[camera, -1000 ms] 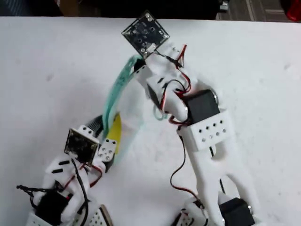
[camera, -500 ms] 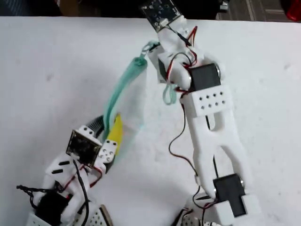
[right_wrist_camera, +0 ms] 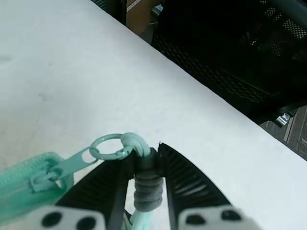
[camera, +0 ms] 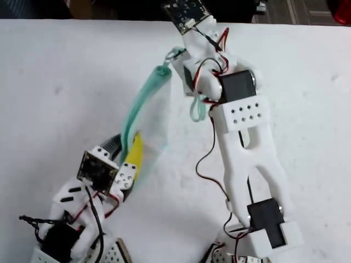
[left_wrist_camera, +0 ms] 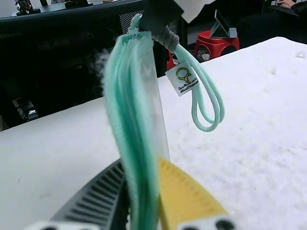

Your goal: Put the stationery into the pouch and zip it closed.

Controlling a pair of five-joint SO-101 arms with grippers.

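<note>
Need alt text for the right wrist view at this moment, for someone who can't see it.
The right pincer is shut on the grey-wrapped end of a mint cord, whose ring joins the zipper pull of the mint pouch. A white table lies beneath.

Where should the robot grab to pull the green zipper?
Grab the grey wrap on the strap, beyond the ring on the zipper tab, coming from the pouch's right side, across its length. The tab is thin and flat; the wrap is a thick knob the right pincer clamps.
</note>
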